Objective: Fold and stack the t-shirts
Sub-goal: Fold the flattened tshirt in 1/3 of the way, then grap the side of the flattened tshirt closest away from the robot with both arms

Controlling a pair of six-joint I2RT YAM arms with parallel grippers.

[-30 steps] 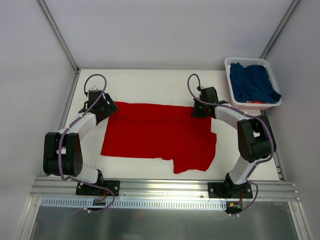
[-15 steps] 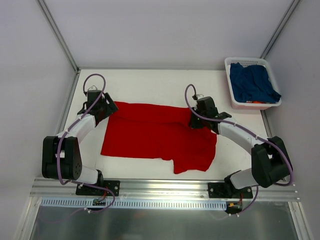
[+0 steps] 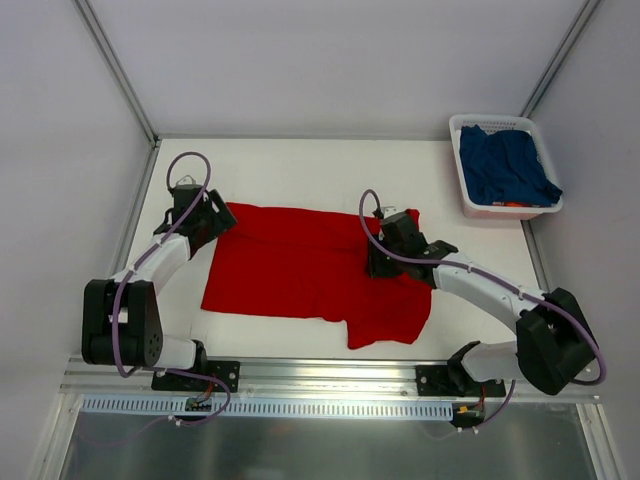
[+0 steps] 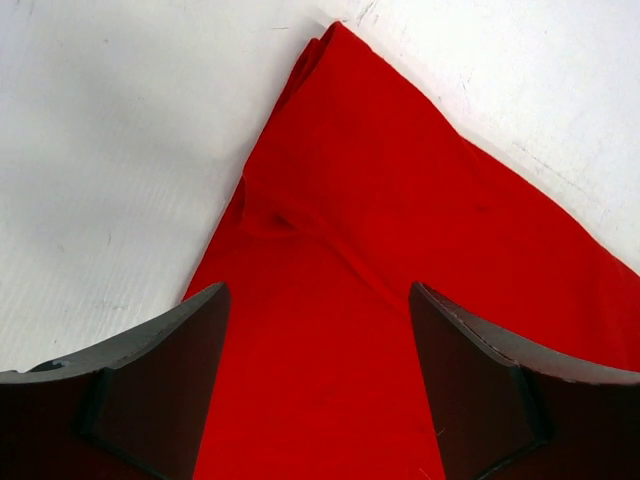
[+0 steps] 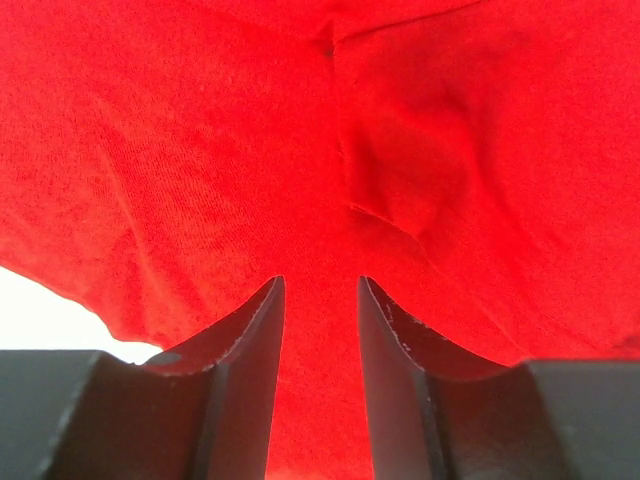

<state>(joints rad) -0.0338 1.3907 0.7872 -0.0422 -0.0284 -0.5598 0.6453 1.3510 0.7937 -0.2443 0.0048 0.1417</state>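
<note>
Lying beneath right pincer (image 5: 320,290) (red t-shirt (image 3: 300,265))

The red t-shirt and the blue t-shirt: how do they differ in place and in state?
The red t-shirt lies on the table; the blue t-shirt sits in the white basket. The red t-shirt is spread nearly flat; the blue t-shirt is crumpled in a heap. Both are plain cloth.

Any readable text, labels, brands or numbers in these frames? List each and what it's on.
None readable.
The red t-shirt, the navy t-shirt and the white basket are plain.
No print shows on the left arm or the right arm.
</note>
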